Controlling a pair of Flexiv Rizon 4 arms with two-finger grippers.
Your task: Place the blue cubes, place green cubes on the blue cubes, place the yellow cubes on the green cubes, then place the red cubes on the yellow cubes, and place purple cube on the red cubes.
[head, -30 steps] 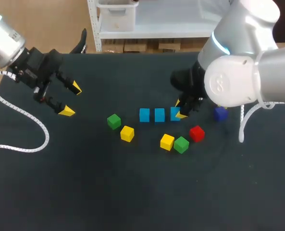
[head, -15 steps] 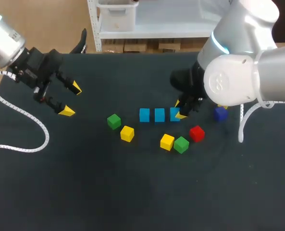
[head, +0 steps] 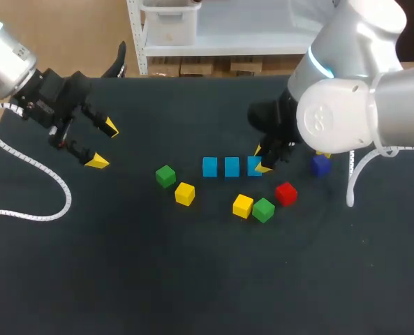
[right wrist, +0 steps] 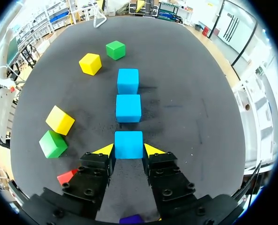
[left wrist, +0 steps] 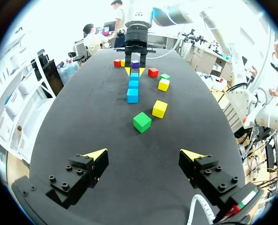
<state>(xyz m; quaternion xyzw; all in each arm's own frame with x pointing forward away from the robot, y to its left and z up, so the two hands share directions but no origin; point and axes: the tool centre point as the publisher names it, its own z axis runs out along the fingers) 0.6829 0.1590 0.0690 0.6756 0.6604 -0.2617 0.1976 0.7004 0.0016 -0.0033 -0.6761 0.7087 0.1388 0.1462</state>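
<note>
At the right end of the blue row, the right claw (right wrist: 128,150) is clenched on the third blue cube (right wrist: 128,143). In the right wrist view its two yellow tips press the cube's opposite sides, and the cube looks flat on the tabletop (head: 193,293). Ahead of it lie the middle blue cube (right wrist: 128,108) and the far blue cube (right wrist: 128,80), in one straight line with narrow gaps, none touching. The grip is on the faces that look away from the row, which I judge deliberate: the fingers need no room in the gap and can spread without nudging the line. The row reads as the base course, so the blue step seems all but done, pending release.

The left claw (head: 103,144) hangs released over the tabletop's left part, nothing between its fingers, well apart from every cube and likely parked out of the way.

Stock for the later layers lies loose on the robot's side of the row. A green cube (head: 165,176) sits near a yellow cube (head: 185,193) to the left. A second yellow cube (head: 243,206) is just beside a second green cube (head: 263,209), with a red cube (head: 285,193) near. The purple cube (head: 320,165), needed last, sits off the row's right end.
</note>
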